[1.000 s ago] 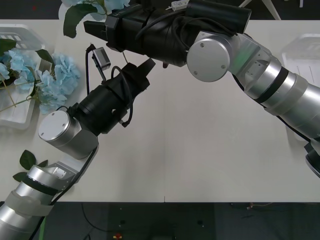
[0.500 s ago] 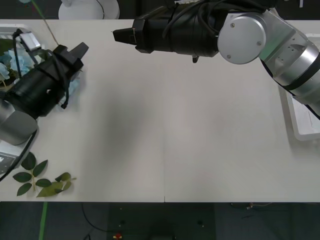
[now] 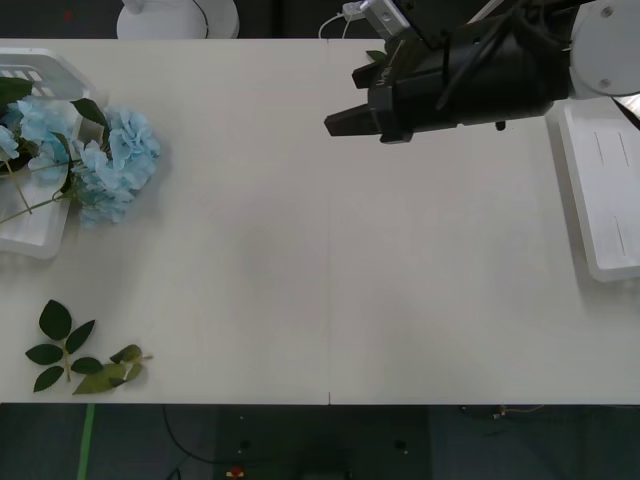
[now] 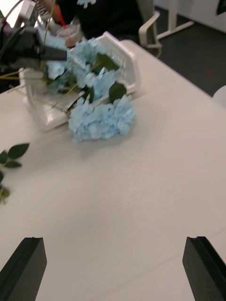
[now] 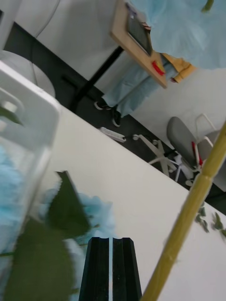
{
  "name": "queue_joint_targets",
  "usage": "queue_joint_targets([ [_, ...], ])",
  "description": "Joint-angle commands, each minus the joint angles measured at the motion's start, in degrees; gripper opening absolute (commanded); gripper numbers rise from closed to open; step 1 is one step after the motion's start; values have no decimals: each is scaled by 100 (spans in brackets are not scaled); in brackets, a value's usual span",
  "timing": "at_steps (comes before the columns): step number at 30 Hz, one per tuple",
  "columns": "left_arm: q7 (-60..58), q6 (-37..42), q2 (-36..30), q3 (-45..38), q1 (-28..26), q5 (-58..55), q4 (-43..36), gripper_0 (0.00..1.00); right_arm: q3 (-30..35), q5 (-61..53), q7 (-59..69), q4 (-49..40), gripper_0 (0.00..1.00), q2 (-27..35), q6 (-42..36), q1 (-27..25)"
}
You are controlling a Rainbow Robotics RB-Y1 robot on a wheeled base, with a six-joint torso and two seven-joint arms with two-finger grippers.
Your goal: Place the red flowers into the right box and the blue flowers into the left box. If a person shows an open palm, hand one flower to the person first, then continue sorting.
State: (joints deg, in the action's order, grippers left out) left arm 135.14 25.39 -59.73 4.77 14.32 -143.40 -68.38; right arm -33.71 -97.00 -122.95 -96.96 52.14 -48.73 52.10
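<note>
Several blue flowers (image 3: 110, 165) lie in and over the rim of the left box (image 3: 35, 238) at the table's far left; one bloom (image 4: 101, 117) spills onto the table. My left gripper (image 5: 111, 241) is shut above that box (image 4: 120, 56), and a tan-green stalk (image 5: 193, 207) rises beside its fingers to a pale blue bloom (image 5: 179, 28). The right gripper (image 3: 343, 98) hovers open over the table's far middle, pointing left, with nothing between its fingers (image 4: 26, 268). The right box (image 3: 605, 200) sits at the right edge. The red flowers are out of view.
A loose sprig of dark green leaves (image 3: 80, 360) lies near the front left corner. A white round base (image 3: 178, 18) stands beyond the far edge. Chairs and a person's legs show in the room behind.
My left arm swung left out of the front view, carrying a flower stalk to above the left box. The right arm drew back to the right, uncovering the table's middle.
</note>
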Motion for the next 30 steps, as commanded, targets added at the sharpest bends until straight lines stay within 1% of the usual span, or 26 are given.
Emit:
queue_joint_targets([
  [1,-313,511,-355,-397,308,-162,756,0,629,-821,-1170,520,85,324,-884,-50],
  [4,-287,687,-355,-397,335,-320,1055,0,682,-1006,-2005,740,86,464,-1315,-59],
  [8,-234,757,-355,-397,317,-320,1230,0,673,-1111,-2893,801,86,614,-1447,-68],
  [10,-208,766,-355,-397,317,-320,1239,0,656,-1269,-3192,793,86,719,-1447,-68],
  [12,-199,766,-355,-397,317,-320,1239,2,656,-1366,-3205,784,85,763,-1447,-68],
  [13,-199,766,-355,-397,317,-320,1239,8,656,-1445,-3205,758,85,807,-1394,-68],
  [14,-190,766,-355,-397,317,-320,1239,28,656,-1471,-3205,714,85,825,-1333,-77],
  [15,-181,775,-355,-397,317,-320,1248,41,656,-1480,-3205,687,86,833,-1306,-77],
  [16,-173,801,-355,-397,308,-320,1239,62,656,-1480,-3205,652,86,833,-1236,-77],
  [17,-173,801,-355,-397,308,-320,1239,67,656,-1471,-3205,652,86,842,-1210,-77],
  [19,-164,845,-355,-397,291,-364,1239,81,638,-1463,-3205,652,86,842,-1201,-77],
  [25,-76,915,-355,-415,255,-715,1239,96,392,-1427,-3205,617,86,965,-1104,-68],
  [27,-50,942,-355,-415,247,-777,1239,100,357,-1410,-3205,608,96,956,-1016,-59],
  [29,-32,968,-355,-424,229,-856,1239,100,357,-1410,-3205,608,100,965,-972,-50],
  [30,-14,994,-355,-424,212,-900,1239,100,357,-1410,-3205,608,100,956,-963,-33],
])
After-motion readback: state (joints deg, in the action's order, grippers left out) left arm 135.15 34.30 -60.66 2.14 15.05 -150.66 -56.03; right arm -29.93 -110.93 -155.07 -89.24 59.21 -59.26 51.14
